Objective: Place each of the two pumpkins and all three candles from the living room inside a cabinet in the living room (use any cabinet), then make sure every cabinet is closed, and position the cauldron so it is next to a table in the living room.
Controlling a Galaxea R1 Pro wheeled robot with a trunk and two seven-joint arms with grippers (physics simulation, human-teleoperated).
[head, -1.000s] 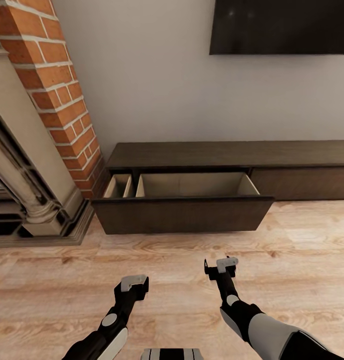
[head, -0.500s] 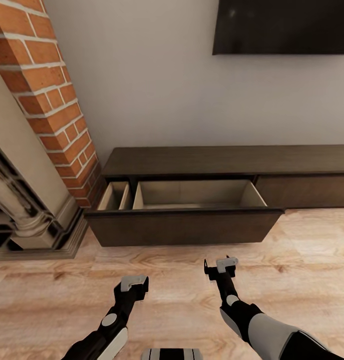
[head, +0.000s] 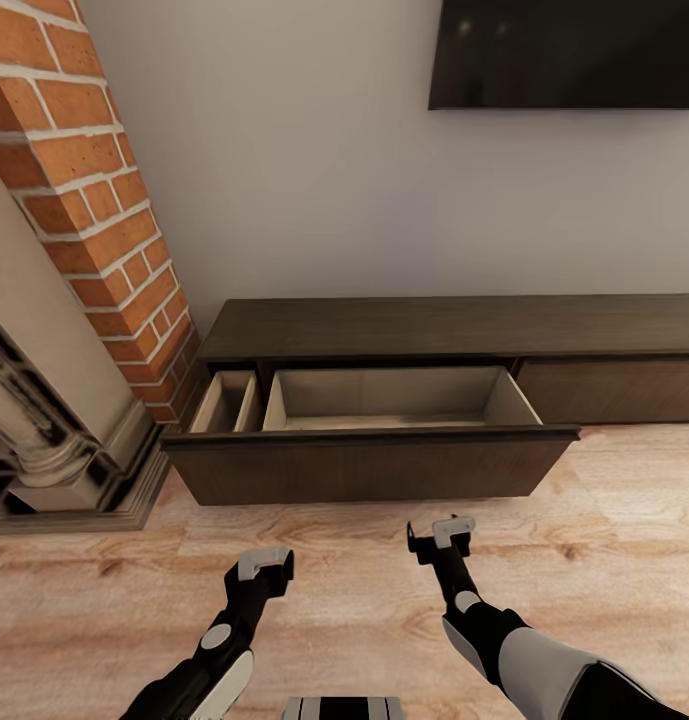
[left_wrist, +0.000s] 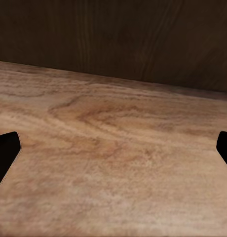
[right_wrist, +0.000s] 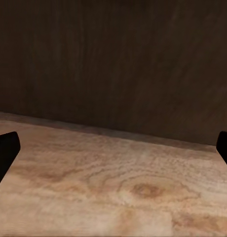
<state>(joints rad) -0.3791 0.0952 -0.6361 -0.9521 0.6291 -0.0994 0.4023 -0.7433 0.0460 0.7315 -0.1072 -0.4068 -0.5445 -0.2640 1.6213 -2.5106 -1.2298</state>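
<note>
1. Nearest, at 7 o'clock low in the head view, the left end effector (head: pixel 262 566) hangs over the wood floor (head: pixel 104 600). In its wrist view the 2 dark fingertips (left_wrist: pixel 5 150) sit at opposite edges with only bare floor between them, so it is spread wide and holds nothing.
2. At 5 o'clock, a little further forward, the right end effector (head: pixel 441 534) is likewise spread wide and empty, aimed at the dark drawer front ahead.
3. Past both, at 12 o'clock, the cabinet (head: pixel 454 328) runs along the wall. Its long drawer (head: pixel 369 463) is pulled out, and both pale compartments, the narrow one at 11 o'clock and the wide one at 12 o'clock, look empty.
4. At 9 o'clock stands the brick fireplace (head: pixel 94 230); at 1 o'clock, high on the wall, hangs a dark screen (head: pixel 569 50).
5. My reading: with the drawer open, empty and both end effectors empty, the step at hand is closing the drawer.
6. The next move calls for pushing the open drawer shut with the empty end effectors.
</note>
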